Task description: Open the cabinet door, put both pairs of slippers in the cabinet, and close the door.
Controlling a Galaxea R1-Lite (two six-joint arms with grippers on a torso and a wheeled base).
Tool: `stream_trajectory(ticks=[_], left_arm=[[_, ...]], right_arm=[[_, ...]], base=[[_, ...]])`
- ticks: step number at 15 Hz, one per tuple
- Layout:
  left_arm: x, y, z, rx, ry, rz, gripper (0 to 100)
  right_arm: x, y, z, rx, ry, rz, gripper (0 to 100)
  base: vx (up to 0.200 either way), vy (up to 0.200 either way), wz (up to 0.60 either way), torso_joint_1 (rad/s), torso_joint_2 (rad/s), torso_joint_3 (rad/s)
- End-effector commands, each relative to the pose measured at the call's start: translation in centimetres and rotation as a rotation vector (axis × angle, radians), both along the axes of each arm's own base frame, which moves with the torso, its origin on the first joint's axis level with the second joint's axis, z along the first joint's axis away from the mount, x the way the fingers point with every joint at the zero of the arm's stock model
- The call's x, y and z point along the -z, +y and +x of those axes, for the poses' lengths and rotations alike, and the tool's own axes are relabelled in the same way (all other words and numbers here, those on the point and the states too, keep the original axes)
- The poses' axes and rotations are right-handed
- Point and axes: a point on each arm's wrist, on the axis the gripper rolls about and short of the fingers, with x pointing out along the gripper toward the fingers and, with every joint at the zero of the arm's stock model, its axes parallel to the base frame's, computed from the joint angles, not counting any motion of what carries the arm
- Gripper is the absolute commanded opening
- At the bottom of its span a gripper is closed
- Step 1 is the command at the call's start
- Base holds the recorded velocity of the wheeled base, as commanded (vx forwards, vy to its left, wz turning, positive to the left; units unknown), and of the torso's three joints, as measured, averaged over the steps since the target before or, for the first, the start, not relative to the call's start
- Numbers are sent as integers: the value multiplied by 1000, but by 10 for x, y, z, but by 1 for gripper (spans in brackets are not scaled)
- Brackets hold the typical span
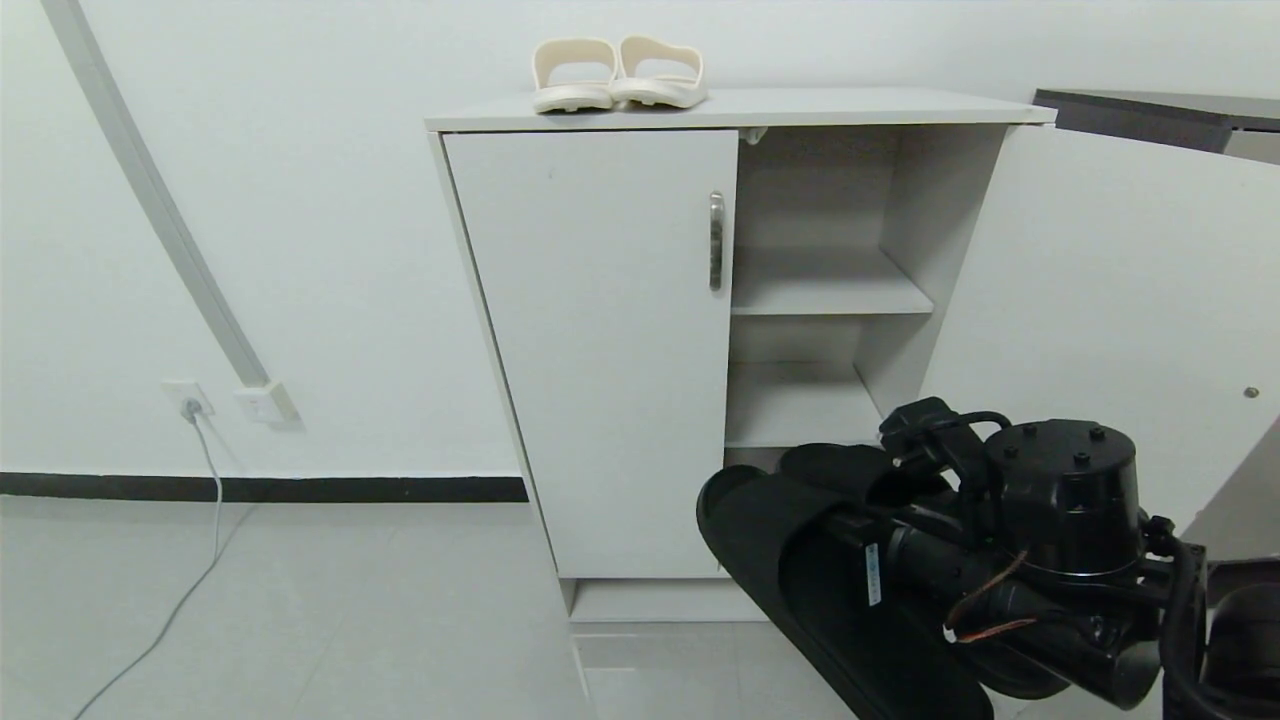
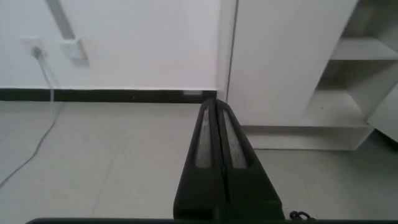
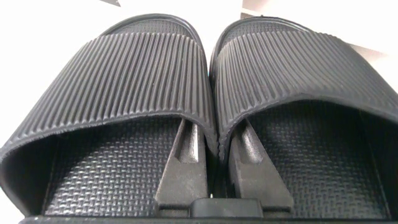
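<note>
Right jaws clamp black slippers (image 1: pixel 790 550); door (image 1: pixel 1100 300) open, shelf (image 1: pixel 800 405) ahead of them. Next I push in, release. Left jaws pressed together, empty.

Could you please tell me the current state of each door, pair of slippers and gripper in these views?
left cabinet door: shut.
right cabinet door: swung wide open.
beige slippers: side by side on the cabinet top.
black slippers: held together off the floor.
right gripper: shut on the black slippers.
left gripper: shut, empty.
</note>
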Motion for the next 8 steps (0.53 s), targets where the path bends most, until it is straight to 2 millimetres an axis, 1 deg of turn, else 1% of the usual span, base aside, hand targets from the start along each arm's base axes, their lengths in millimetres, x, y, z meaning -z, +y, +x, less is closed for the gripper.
stream_trajectory(ticks=[1, 3, 5, 8], left_arm=[[1, 2, -3, 114, -35, 1, 0], [3, 1, -6, 81, -80, 8, 0], [2, 2, -6, 32, -82, 12, 0], [2, 2, -6, 44, -82, 5, 0]], right_arm=[[1, 0, 0, -1, 2, -1, 0], [1, 1, 0, -2, 3, -5, 0], [3, 2, 0, -1, 6, -10, 0], [13, 10, 8, 77, -5, -29, 0]], base=[[0, 0, 0, 0, 0, 0], [0, 0, 0, 0, 0, 0], [0, 0, 0, 0, 0, 0], [0, 0, 0, 0, 0, 0]])
